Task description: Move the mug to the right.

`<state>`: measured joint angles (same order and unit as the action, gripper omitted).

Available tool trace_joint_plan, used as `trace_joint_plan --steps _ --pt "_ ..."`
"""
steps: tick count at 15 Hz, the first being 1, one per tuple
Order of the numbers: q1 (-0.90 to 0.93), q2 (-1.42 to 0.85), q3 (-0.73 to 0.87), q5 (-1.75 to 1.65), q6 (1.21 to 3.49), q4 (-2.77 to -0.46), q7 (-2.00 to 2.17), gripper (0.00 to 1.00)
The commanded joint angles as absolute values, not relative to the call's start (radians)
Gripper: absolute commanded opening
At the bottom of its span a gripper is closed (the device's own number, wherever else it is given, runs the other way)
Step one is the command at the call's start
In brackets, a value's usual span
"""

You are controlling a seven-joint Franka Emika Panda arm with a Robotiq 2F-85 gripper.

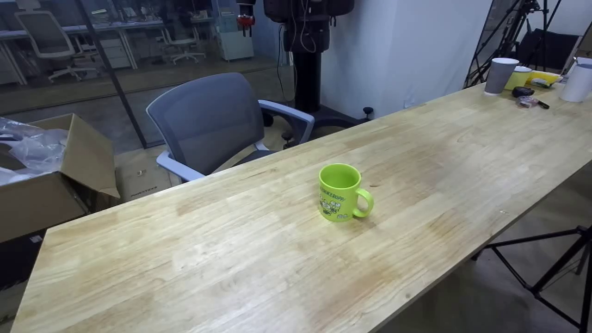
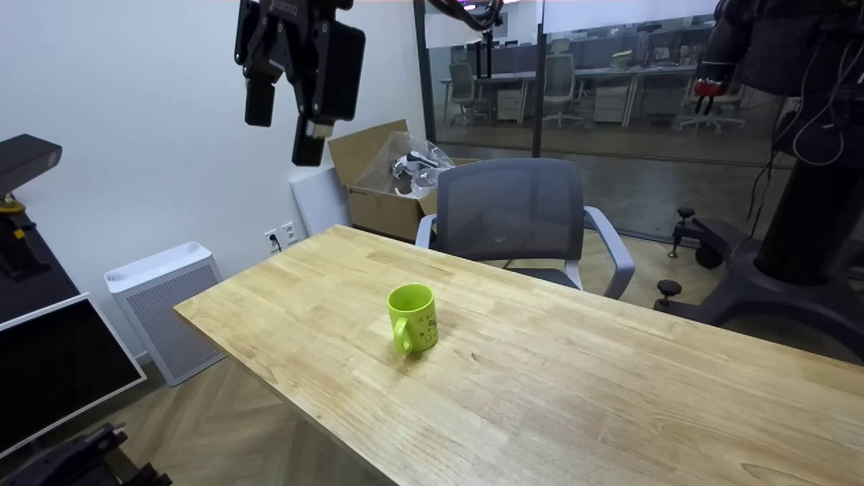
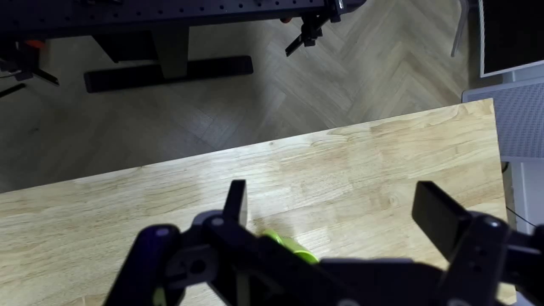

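In an exterior view the gripper point(image 2: 284, 128), spread wide and holding nothing, hangs at the upper left, well apart from the mug point(image 2: 416, 322), which stands upright on the bench point(image 2: 574, 364) near mid-frame, lower and farther right.

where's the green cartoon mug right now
In an exterior view, the mug stands upright on the wooden table, toward its left end, lower left of the grey chair.

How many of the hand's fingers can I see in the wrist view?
2, spread wide apart: one finger left of the picture's middle, another finger right of it. Neither tip is hidden, but the hand covers part of the mug.
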<state>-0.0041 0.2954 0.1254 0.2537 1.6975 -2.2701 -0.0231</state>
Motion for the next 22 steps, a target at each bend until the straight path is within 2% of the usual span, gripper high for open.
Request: trace_joint_plan --steps 1,11,22 --pt "-0.024 0.294 0.107 0.258 1.695 -2.268 -0.028 1.0" --pt "-0.044 0.193 0.114 0.259 1.778 -2.225 -0.035 1.0" --pt "-0.092 -0.211 0.114 0.206 2.208 -2.076 0.048 1.0"
